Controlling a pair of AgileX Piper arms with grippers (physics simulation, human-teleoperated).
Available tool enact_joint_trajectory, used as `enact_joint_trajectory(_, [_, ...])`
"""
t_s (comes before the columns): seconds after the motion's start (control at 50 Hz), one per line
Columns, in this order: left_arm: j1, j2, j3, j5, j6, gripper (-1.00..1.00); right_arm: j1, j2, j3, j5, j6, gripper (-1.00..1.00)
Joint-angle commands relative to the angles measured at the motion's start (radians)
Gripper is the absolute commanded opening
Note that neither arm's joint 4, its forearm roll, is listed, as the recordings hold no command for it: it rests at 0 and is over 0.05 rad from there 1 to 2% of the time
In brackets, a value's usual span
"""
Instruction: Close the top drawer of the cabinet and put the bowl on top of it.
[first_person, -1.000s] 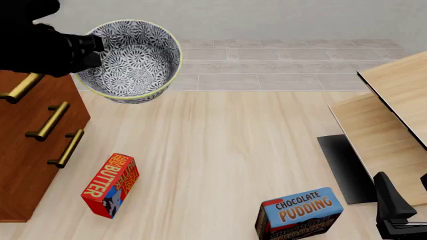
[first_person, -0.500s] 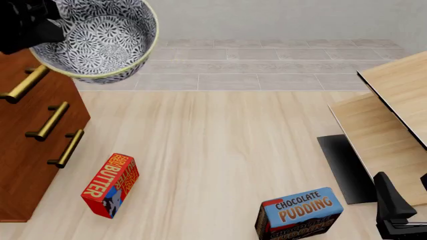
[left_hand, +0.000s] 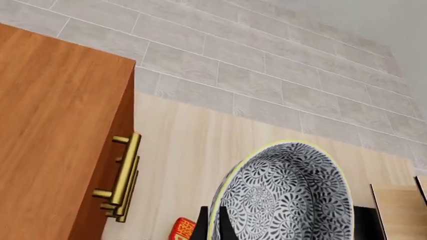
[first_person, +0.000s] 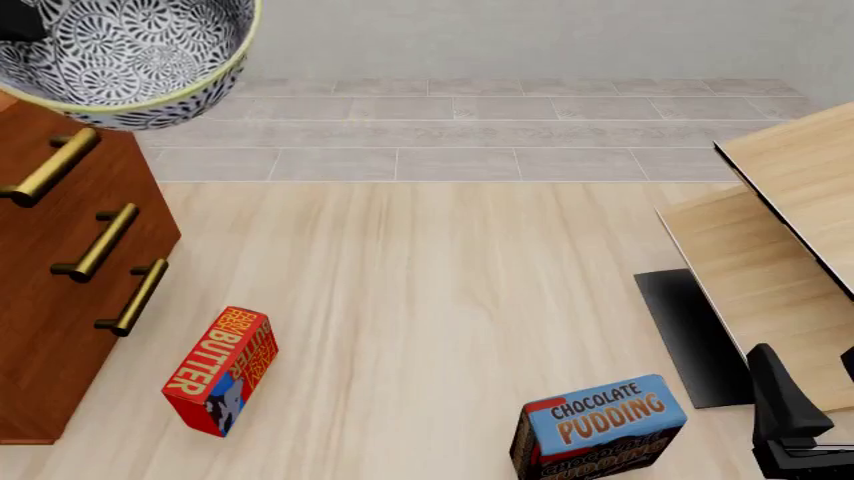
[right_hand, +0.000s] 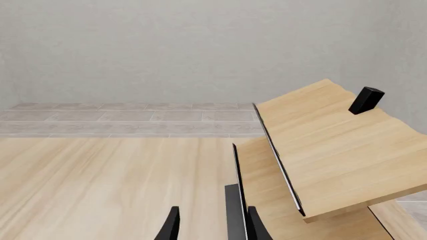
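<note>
The left gripper (left_hand: 212, 225) shows in the left wrist view, as two dark fingers (left_hand: 224, 226) at the picture's edge. One lies inside the rim of the bowl (left_hand: 283, 195) and the other outside it, so the pair pinches the bowl's wall. In the front view a small dark part of the left arm (first_person: 19, 22) appears at the top left corner, beside the raised bowl.

The right gripper (right_hand: 210, 224) sits low at the near right of the front view, its dark body just inside the frame. In the right wrist view its fingers (right_hand: 171, 226) stand apart, with nothing between them.
</note>
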Motion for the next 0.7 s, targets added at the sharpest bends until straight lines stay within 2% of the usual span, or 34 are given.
enact_joint_trajectory(0.02, [0.038, -0.020, -0.032, 0.030, -0.004, -1.00, 0.000, -0.001, -0.001, 0.002, 0.000, 1.00])
enact_joint_trajectory(0.3, [0.080, -0.028, -0.037, 0.033, -0.020, -1.00, 0.000, -0.001, -0.001, 0.002, 0.000, 1.00])
enact_joint_trajectory(0.5, [0.098, -0.024, -0.103, 0.075, -0.059, -1.00, 0.000, -0.002, -0.001, 0.002, 0.000, 1.00])
enact_joint_trajectory(0.7, [0.116, -0.035, -0.116, 0.090, -0.071, -1.00, 0.000, -0.001, -0.001, 0.002, 0.000, 1.00])
